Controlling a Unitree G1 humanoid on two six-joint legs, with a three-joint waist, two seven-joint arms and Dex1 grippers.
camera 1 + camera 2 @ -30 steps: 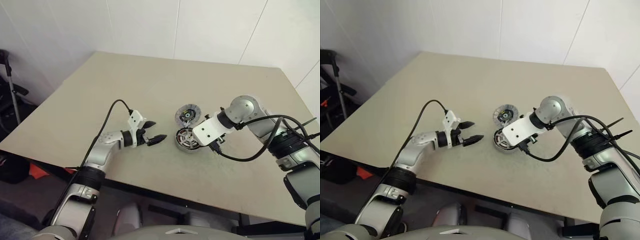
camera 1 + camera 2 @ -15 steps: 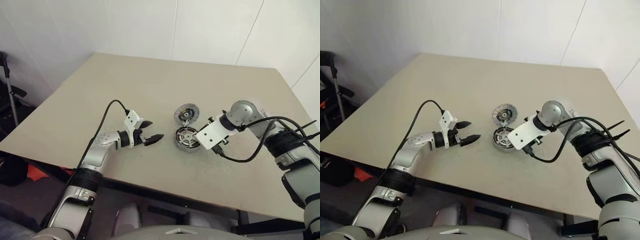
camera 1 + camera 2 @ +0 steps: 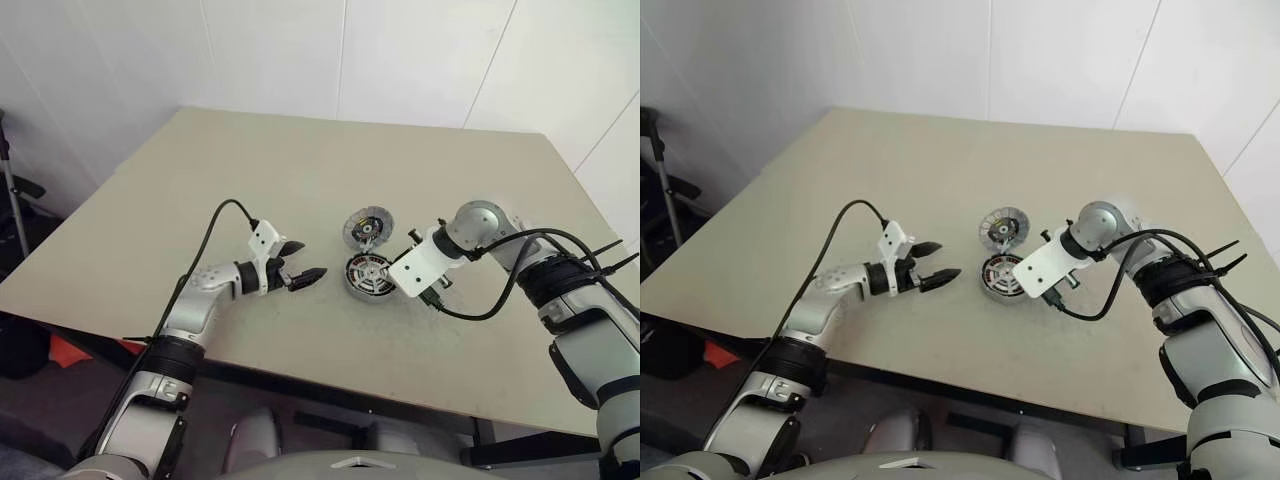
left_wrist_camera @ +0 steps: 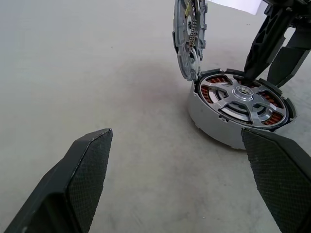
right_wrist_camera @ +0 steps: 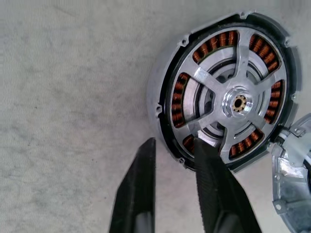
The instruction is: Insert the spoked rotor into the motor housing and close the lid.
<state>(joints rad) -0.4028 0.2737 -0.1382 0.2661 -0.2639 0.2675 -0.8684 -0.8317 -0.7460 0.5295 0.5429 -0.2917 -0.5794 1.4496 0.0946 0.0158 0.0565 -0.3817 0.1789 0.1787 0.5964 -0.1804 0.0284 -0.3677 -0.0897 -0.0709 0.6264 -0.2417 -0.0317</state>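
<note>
The motor housing point(image 3: 368, 276) lies mid-table, its copper windings showing. The spoked rotor point(image 5: 238, 103) sits inside it, silver spokes and hub facing up. The lid point(image 3: 368, 228) stands open and upright on the housing's far side, joined at the rim. My right gripper point(image 5: 175, 143) points down at the housing's right edge. One of its fingers point(image 5: 214, 184) rests on the rotor's rim and the other stands outside the wall, pinching the edge. My left gripper point(image 3: 312, 260) hovers open to the housing's left, aimed at it with nothing between its fingers.
The beige table point(image 3: 250, 170) has wide bare room all round the housing. Its front edge runs just below my arms. A black cable point(image 3: 480, 312) loops from my right wrist over the table. A dark stand point(image 3: 660, 170) is off the table's left side.
My right hand has moved a little down and to the right at the housing's edge. The left arm has stayed put. The whole picture has shifted slightly.
</note>
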